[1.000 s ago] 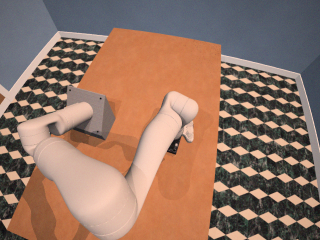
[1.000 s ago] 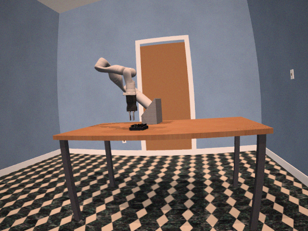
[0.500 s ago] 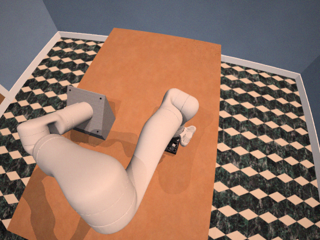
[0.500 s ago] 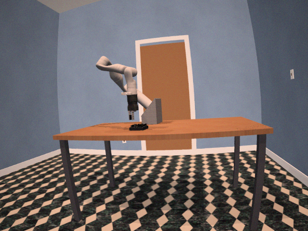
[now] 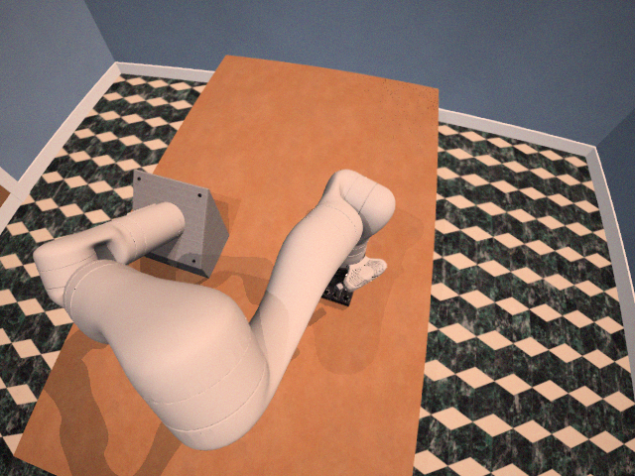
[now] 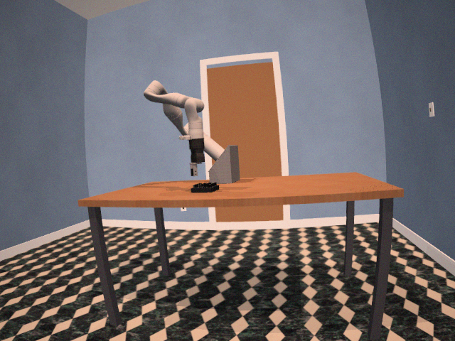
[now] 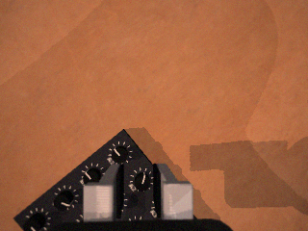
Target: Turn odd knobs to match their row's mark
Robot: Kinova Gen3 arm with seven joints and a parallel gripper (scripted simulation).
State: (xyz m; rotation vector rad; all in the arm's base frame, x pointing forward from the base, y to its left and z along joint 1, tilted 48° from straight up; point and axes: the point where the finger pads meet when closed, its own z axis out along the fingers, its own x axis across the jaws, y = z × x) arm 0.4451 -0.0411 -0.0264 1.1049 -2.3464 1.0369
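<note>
The black knob box lies on the orange table, turned cornerwise in the wrist view, with only one corner part of it showing. Its knobs carry white lines and rings of white marks. My gripper (image 7: 139,182) hangs above the box near that corner, well clear of the knobs, as the exterior view shows (image 6: 193,170). Its two grey fingers stand partly apart with nothing between them. One knob (image 7: 141,180) shows in the gap between the fingers, far below. The corner knob (image 7: 119,153) lies just beyond. In the top view the arm hides most of the box (image 5: 343,293).
The grey wedge-shaped arm mount (image 5: 179,225) stands on the table left of the box, and behind it in the exterior view (image 6: 225,165). The table's right edge (image 5: 433,256) runs a short way beyond the box.
</note>
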